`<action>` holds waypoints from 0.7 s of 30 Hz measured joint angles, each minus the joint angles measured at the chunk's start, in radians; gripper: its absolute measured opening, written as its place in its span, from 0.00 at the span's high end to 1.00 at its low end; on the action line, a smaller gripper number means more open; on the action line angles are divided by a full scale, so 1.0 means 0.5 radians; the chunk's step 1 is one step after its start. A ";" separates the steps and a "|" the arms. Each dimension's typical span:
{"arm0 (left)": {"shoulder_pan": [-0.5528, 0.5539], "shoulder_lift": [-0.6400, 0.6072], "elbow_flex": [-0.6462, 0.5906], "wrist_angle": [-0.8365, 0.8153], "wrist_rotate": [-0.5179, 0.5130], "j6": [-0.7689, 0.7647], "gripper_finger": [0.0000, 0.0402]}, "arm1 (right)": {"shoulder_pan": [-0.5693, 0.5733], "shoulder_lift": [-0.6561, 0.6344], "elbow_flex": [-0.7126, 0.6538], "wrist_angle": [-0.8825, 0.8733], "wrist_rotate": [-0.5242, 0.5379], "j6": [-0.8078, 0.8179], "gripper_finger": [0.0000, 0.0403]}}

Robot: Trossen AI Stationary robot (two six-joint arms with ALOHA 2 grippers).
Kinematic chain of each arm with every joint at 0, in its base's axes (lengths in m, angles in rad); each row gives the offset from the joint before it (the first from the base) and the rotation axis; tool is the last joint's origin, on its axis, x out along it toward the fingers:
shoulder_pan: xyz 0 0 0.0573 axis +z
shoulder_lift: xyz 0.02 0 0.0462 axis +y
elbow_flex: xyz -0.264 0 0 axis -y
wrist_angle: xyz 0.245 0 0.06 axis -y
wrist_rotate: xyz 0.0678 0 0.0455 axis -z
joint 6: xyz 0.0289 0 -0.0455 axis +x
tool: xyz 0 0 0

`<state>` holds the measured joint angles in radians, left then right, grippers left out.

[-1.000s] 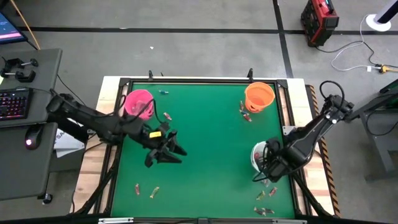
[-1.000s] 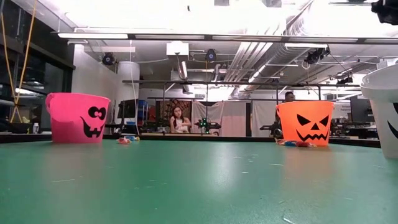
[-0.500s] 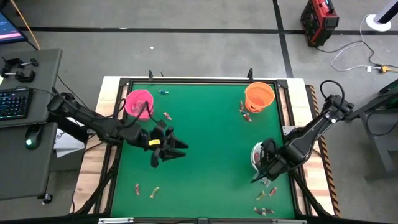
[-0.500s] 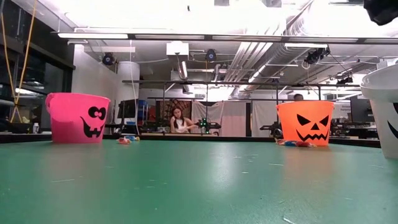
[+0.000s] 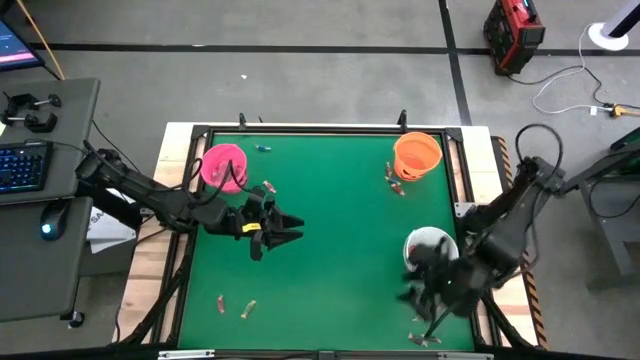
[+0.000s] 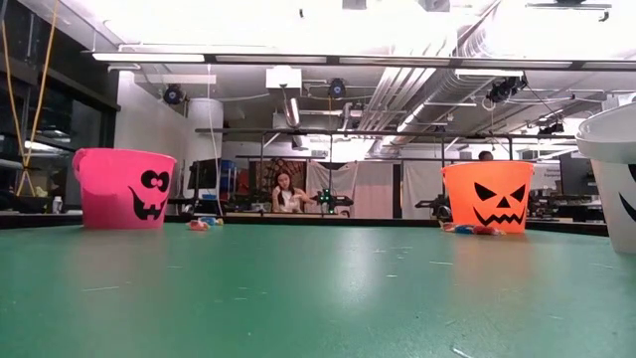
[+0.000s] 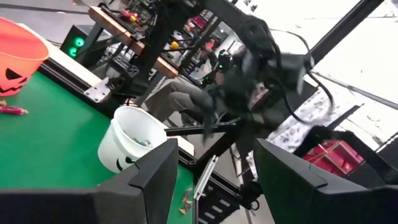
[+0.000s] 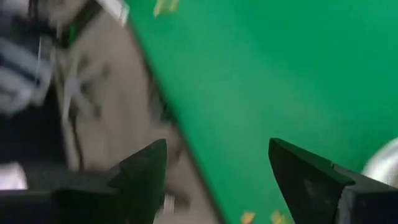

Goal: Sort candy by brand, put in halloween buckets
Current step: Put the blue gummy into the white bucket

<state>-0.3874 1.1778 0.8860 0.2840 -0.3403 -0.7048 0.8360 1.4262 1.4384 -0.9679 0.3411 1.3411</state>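
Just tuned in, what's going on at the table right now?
Two robot arms are sorting candy into three buckets on a green table. The right gripper is moving, open and empty beside the white bucket, above loose candy at the table's near right corner. The left gripper hangs open and empty over the mat, near the pink bucket. The orange bucket stands at the far right with a few sweets beside it.
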 joint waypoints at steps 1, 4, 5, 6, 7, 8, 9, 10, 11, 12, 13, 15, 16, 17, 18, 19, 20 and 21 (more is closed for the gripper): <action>0.000 0.000 0.000 0.001 -0.001 0.001 0.51 | 0.000 0.073 0.030 0.040 -0.125 -0.042 0.33; 0.000 0.000 0.000 -0.003 -0.002 0.001 0.51 | 0.013 0.325 0.106 0.052 -0.504 -0.081 0.35; 0.000 0.000 0.000 -0.004 -0.003 0.001 0.51 | 0.026 0.407 0.125 0.031 -0.619 -0.081 0.35; 0.000 0.000 0.000 -0.004 -0.004 0.000 0.51 | 0.044 0.498 0.144 -0.006 -0.732 -0.081 0.36; 0.000 0.000 0.000 -0.005 -0.005 0.001 0.51 | 0.062 0.579 0.161 -0.067 -0.825 -0.073 0.36; 0.000 0.000 0.000 -0.005 -0.005 0.001 0.51 | 0.083 0.654 0.178 -0.140 -0.890 -0.044 0.36; 0.000 0.000 0.000 -0.007 -0.006 0.002 0.51 | 0.107 0.728 0.196 -0.233 -0.929 0.009 0.36; 0.000 0.000 0.000 -0.012 -0.006 0.002 0.51 | 0.129 0.792 0.207 -0.317 -0.960 0.064 0.36; 0.000 0.000 0.000 -0.019 -0.006 0.002 0.51 | 0.152 0.853 0.216 -0.391 -0.990 0.109 0.36; 0.000 0.000 0.000 -0.029 -0.007 0.002 0.51 | 0.170 0.912 0.225 -0.462 -1.020 0.145 0.36; 0.000 0.000 -0.001 -0.040 -0.008 0.002 0.51 | 0.187 0.963 0.234 -0.516 -1.049 0.177 0.36; 0.000 0.000 -0.001 -0.059 -0.008 0.002 0.51 | 0.210 1.048 0.252 -0.577 -1.092 0.250 0.36; 0.000 0.000 -0.001 -0.066 -0.008 0.002 0.51 | 0.218 1.079 0.263 -0.583 -1.100 0.296 0.36; 0.000 0.000 -0.001 -0.068 -0.008 0.002 0.51 | 0.224 1.106 0.273 -0.586 -1.102 0.346 0.36; 0.000 0.000 -0.001 -0.069 -0.008 0.002 0.51 | 0.229 1.130 0.279 -0.593 -1.102 0.401 0.36; 0.000 0.000 -0.001 -0.069 -0.008 0.002 0.51 | 0.232 1.150 0.281 -0.601 -1.102 0.455 0.36; 0.000 0.000 -0.001 -0.068 -0.008 0.002 0.51 | 0.240 1.167 0.281 -0.627 -1.101 0.517 0.36; 0.000 0.000 -0.001 -0.068 -0.008 0.002 0.51 | 0.245 1.174 0.281 -0.669 -1.079 0.585 0.36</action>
<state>-0.3874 1.1778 0.8856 0.2501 -0.3443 -0.7036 0.9587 2.0129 1.5787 -1.3026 -0.1986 1.6335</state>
